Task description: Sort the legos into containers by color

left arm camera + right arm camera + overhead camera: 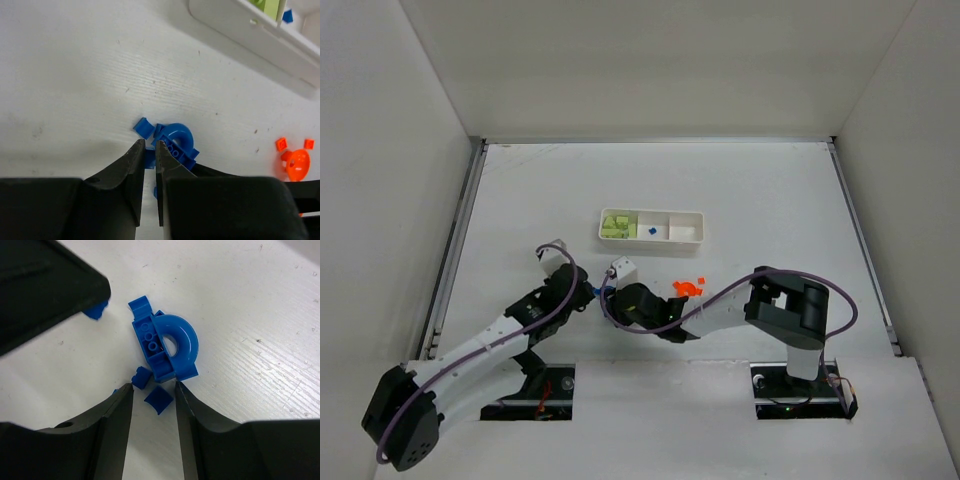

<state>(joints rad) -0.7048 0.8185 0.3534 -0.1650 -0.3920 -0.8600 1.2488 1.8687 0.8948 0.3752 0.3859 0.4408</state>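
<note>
A cluster of blue legos lies on the table between both grippers: a big arch piece (167, 345) (177, 142), a tiny brick (141, 377) and a small square tile (159, 399). My left gripper (149, 146) (588, 292) is shut on a small blue lego (148, 157) at the cluster's edge. My right gripper (153, 387) (612, 296) stands open, with the square tile lying between its fingers and touching neither. Orange legos (688, 287) (295, 162) sit to the right. The containers (692, 228) (250, 35) hold green legos (616, 225) on the left and one blue lego (651, 232) in the middle.
In the right wrist view, the left gripper's dark finger (45, 285) fills the upper left, close to the arch piece. White walls enclose the table on three sides. Both arms lean in toward the same spot near the table's middle front.
</note>
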